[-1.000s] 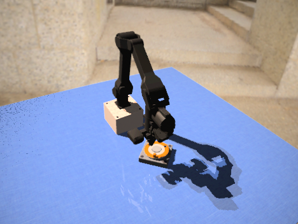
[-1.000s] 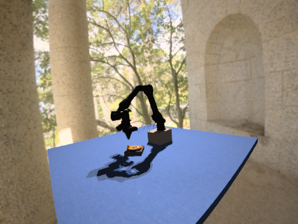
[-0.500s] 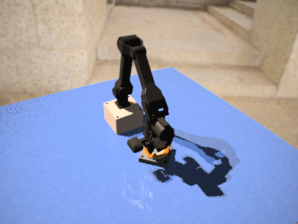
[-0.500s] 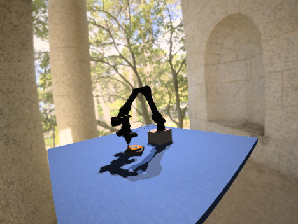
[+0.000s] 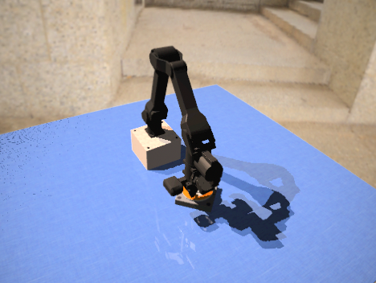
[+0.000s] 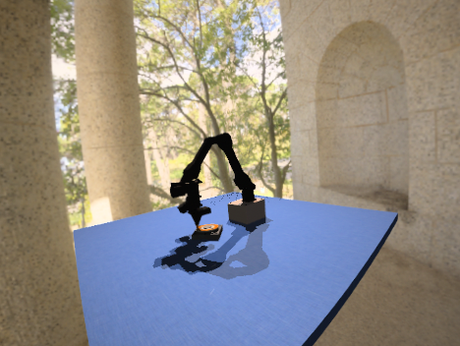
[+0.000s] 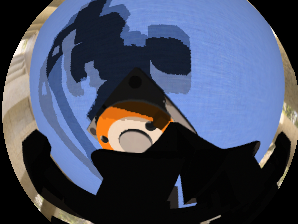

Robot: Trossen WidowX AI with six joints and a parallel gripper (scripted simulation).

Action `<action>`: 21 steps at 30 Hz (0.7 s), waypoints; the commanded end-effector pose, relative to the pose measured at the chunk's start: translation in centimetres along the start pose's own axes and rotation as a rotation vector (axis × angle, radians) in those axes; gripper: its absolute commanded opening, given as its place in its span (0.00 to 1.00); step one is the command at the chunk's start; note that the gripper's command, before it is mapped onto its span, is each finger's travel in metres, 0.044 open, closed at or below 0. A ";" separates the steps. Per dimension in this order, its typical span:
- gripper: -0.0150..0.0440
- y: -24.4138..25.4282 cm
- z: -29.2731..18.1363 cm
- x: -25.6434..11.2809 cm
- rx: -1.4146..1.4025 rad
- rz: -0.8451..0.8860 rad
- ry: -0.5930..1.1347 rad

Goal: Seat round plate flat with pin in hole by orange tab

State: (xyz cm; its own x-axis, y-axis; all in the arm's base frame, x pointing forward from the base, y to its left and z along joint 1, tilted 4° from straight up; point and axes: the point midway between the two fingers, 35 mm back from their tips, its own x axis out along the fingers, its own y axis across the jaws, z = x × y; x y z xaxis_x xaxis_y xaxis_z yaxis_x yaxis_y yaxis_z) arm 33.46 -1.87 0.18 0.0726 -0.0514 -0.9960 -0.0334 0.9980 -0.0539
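The round plate [image 5: 206, 195] [image 6: 208, 227] [image 7: 104, 121] has an orange rim and a pale middle. It sits around the grey post [image 7: 135, 142] on the dark base [image 5: 192, 204] [image 6: 213, 237] [image 7: 145, 94]. In the wrist view two dark round spots show on the plate, one at its left and one near the fingers. My gripper [image 6: 198, 224] [image 7: 173, 126] is shut with nothing between the fingers. Its tips are down at the plate's edge; I cannot tell whether they touch it. The fingers hide part of the plate. The tab, the pin and any slight tilt cannot be made out.
The arm stands on a pale block [image 5: 162, 154] [image 6: 247, 212] beyond the base in the top view. The blue table [image 5: 100, 225] [image 6: 162, 305] carries the arm's dark shadows. The base has dark holes at its corners.
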 end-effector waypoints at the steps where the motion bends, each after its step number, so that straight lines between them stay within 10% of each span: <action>1: 0.25 0.5 0.7 0.0 0.000 -0.001 -0.005; 21: 0.25 2.8 2.0 -0.2 0.001 0.001 -0.006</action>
State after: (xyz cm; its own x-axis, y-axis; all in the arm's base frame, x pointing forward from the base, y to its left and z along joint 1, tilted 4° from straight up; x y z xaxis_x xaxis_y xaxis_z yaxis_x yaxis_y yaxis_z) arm 35.19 0.51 0.30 0.0801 -0.0545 -0.9953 -0.0324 0.9978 -0.0573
